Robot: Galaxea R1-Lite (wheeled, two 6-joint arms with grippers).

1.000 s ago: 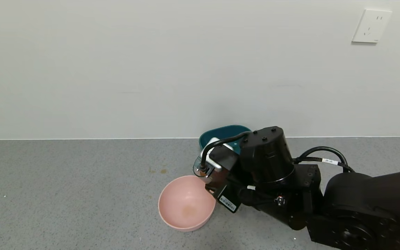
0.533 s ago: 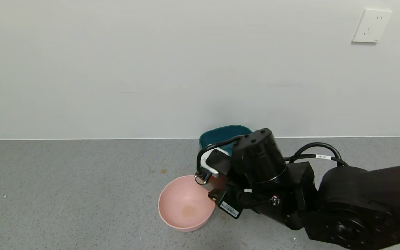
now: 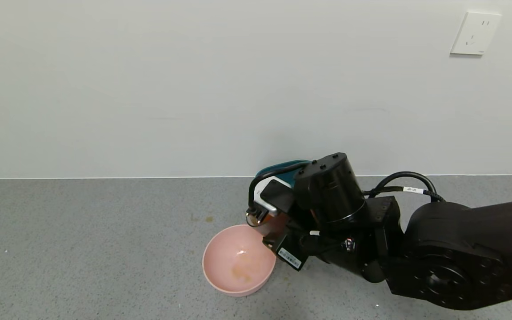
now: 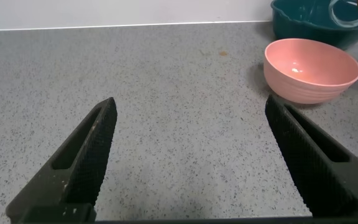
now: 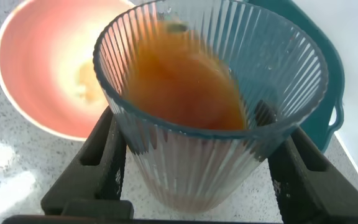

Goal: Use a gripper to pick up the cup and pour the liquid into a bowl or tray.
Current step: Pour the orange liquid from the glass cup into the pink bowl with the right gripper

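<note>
My right gripper [image 3: 268, 222] is shut on the ribbed pale blue cup [image 3: 266, 225] and holds it tilted over the far right rim of the pink bowl [image 3: 218, 266]. A small puddle of reddish-brown liquid [image 3: 242, 268] lies in the bowl's bottom. In the right wrist view the cup [image 5: 210, 155] sits between the two black fingers [image 5: 104, 155], liquid [image 5: 185, 81] lies against its lower side, and the bowl [image 5: 23, 68] is beyond its lip. My left gripper [image 4: 190, 107] is open and empty, well above the grey surface, well away from the bowl [image 4: 309, 90].
A dark teal basin [image 3: 278, 171] stands against the wall just behind the cup and shows in both wrist views [image 5: 328, 68] [image 4: 300, 25]. Small brown stains [image 3: 202, 218] mark the grey surface left of the bowl. A wall socket [image 3: 475, 33] is at the upper right.
The right wrist has turned further and tipped the cup more. Liquid has landed in the pink bowl, which held only a faint stain before.
</note>
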